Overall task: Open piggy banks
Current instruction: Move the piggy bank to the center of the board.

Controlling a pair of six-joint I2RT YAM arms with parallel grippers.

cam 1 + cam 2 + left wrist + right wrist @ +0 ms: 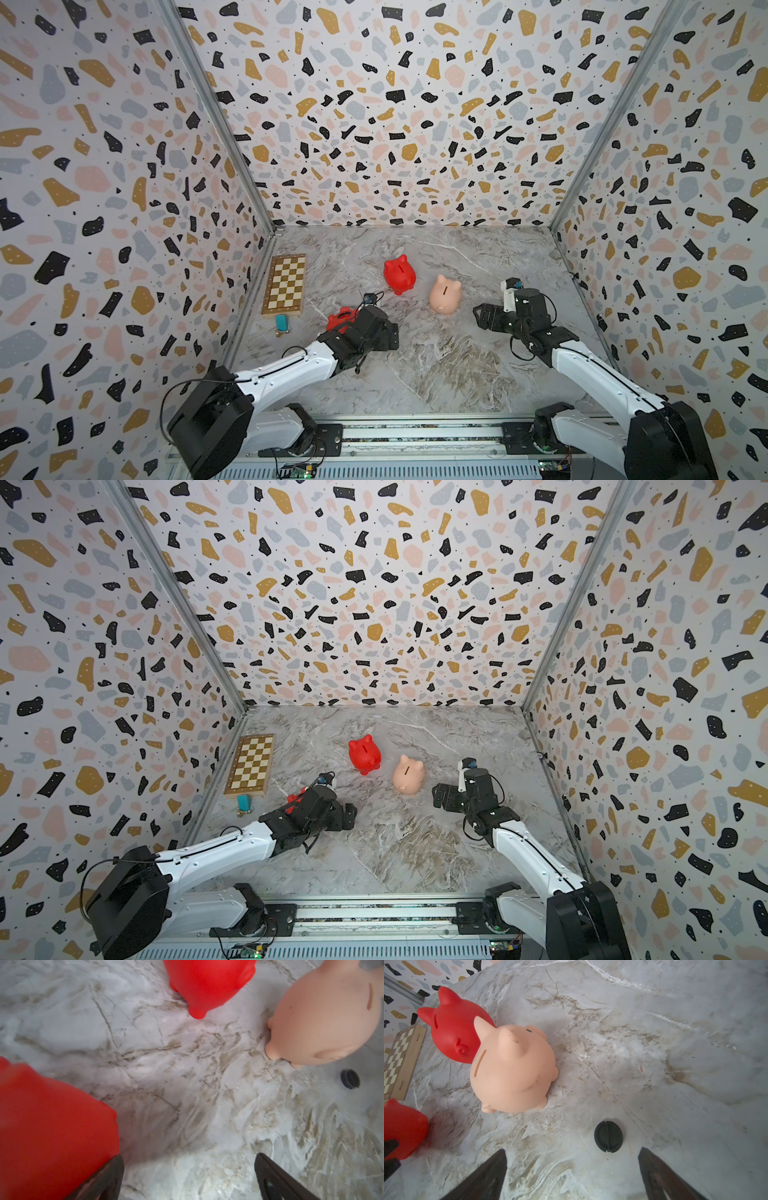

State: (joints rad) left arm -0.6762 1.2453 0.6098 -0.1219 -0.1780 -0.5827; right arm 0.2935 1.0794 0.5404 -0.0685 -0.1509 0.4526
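On the bench (pixel 436 365): red pig (pixel 400 274), second red pig (pixel 337 320), peach pig (pixel 445 295), three together; one black plug (pixel 608 1136) lies loose; left tool (pixel 189 1159), right tool (pixel 573 1152) both spread.

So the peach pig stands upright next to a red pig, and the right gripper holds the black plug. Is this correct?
Not quite: the right gripper is open and holds nothing. The black plug lies loose on the table ahead of it, as the right wrist view shows. The peach pig does stand upright next to a red pig.
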